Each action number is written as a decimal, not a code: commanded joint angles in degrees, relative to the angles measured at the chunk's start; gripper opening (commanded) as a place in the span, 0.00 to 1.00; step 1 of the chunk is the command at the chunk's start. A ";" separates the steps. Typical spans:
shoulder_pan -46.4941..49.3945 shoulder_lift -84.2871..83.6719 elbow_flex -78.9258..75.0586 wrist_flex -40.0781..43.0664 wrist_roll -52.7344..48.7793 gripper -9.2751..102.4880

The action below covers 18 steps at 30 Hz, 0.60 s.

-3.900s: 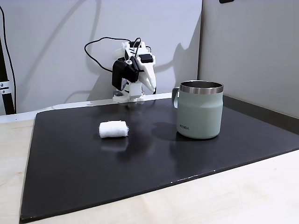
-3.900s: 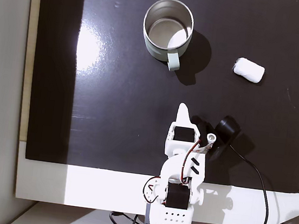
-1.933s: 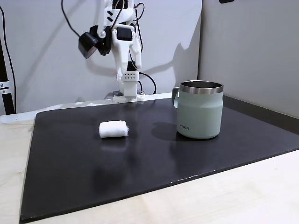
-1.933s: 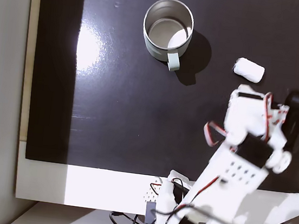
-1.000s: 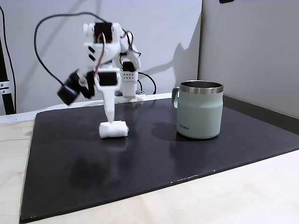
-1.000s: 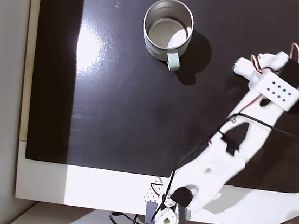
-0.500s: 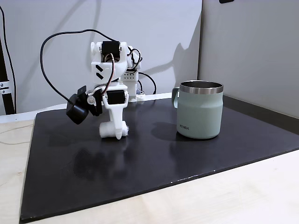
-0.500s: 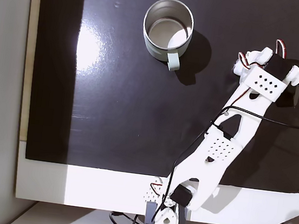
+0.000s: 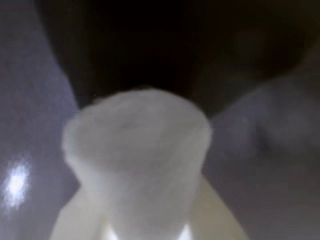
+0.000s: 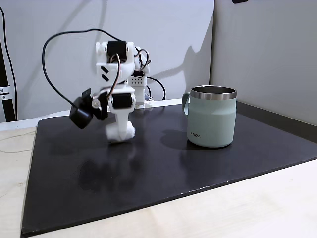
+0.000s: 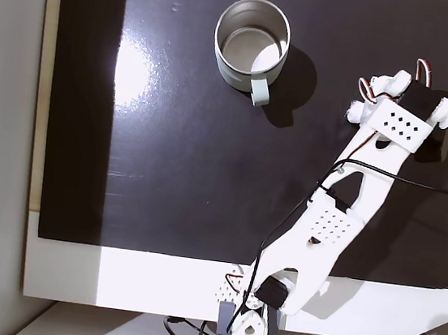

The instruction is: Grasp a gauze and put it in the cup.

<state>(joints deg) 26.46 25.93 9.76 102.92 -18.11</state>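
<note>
The white fuzzy gauze (image 9: 137, 160) looms large and blurred in the wrist view, sitting against a pale finger (image 9: 215, 220) at the bottom edge. In a fixed view my gripper (image 10: 120, 134) points straight down at the black mat, shut on the gauze (image 10: 130, 132), which peeks out on its right side. From above, the wrist covers most of the gauze (image 11: 352, 110); just a small white bit shows. The sage-green cup (image 10: 212, 119) stands upright well to the left of the gripper, empty as seen from above (image 11: 251, 44), its handle toward the arm's base.
A black mat (image 10: 198, 168) covers the pale wooden table. A black cable loops from the arm over the mat's left side (image 10: 47, 64). Grey walls stand close behind and to the right of the cup.
Over the last second the arm came down over the gauze. Since half a second ago the fingers have drawn together around it and the roll has shifted slightly.
</note>
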 commanded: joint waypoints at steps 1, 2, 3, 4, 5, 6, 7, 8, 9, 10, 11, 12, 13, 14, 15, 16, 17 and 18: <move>-0.09 13.45 3.96 0.53 0.70 0.08; -0.26 16.70 6.06 0.53 0.79 0.08; -0.53 20.04 8.09 0.53 0.88 0.08; -0.79 23.47 10.20 0.53 0.97 0.08; -1.14 26.81 12.22 0.53 0.97 0.08; -1.49 30.15 14.24 0.53 0.97 0.08; -1.85 33.57 16.26 0.53 0.97 0.08; -2.20 36.91 18.11 0.62 0.97 0.08; -2.55 39.99 19.60 0.62 1.05 0.08; -2.81 42.63 20.57 0.62 1.23 0.08; -3.16 44.74 21.18 0.62 1.41 0.08; -3.43 46.32 21.27 0.62 1.67 0.08; -3.78 47.37 21.27 0.62 1.85 0.08; -4.39 48.08 21.01 0.62 1.93 0.08; -4.92 48.52 20.65 0.62 2.11 0.08; -5.71 48.52 20.04 0.53 2.46 0.08; -6.59 48.52 19.25 0.53 2.99 0.08; -7.56 48.08 18.28 0.53 3.60 0.08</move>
<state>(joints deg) 21.18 70.75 30.76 103.27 -15.64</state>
